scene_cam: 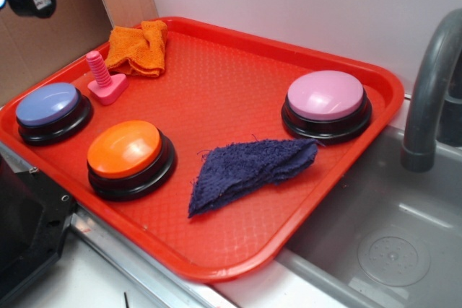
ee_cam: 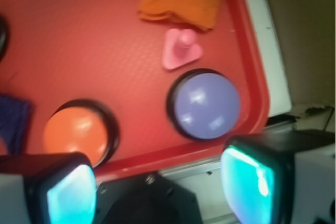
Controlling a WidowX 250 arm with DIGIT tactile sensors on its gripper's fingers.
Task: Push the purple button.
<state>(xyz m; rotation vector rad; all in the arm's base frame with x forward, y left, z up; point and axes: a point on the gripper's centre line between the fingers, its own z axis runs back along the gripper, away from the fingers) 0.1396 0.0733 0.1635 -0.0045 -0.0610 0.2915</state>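
The purple button (scene_cam: 49, 106) sits at the left corner of the red tray (scene_cam: 238, 91), untouched, beside the orange button (scene_cam: 126, 151) and near a pink screw-shaped toy (scene_cam: 104, 81). An orange cloth (scene_cam: 138, 48) lies at the tray's far edge; a dark blue cloth (scene_cam: 249, 171) lies mid-tray, by the pink button (scene_cam: 326, 99). The hand (ee_cam: 157, 184) hangs above, its fingers (ee_cam: 249, 179) spread wide, holding nothing.

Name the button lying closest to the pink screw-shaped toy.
The purple button, bluish-purple dome on a black base, at the tray's left edge. The orange button sits farther off; the pink button is far across.
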